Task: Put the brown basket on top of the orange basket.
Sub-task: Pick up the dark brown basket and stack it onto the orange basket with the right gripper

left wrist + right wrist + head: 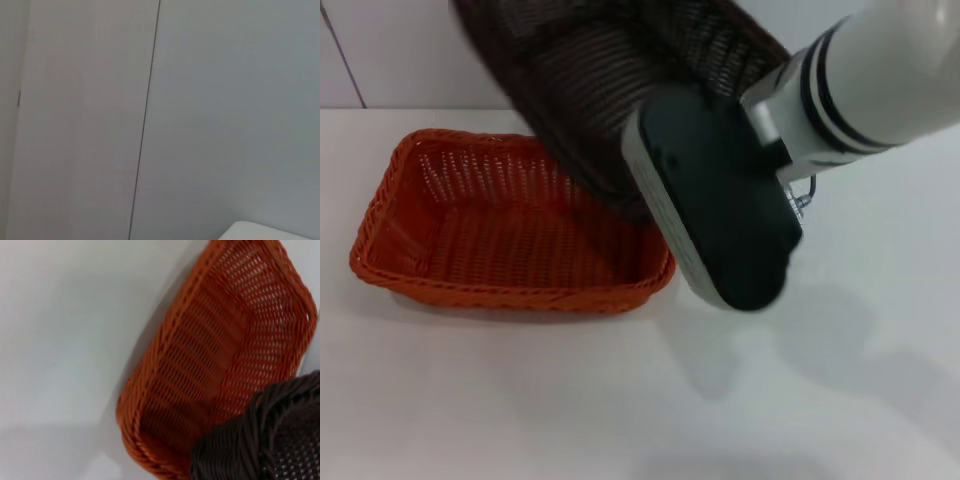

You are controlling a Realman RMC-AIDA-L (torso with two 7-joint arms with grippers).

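The right gripper, fingers hidden so grip state cannot be told, carries the brown basket tilted above the orange basket; lowering and release remain.

White cylindrical right arm with black bands, black rounded wrist housing, grey-edged.
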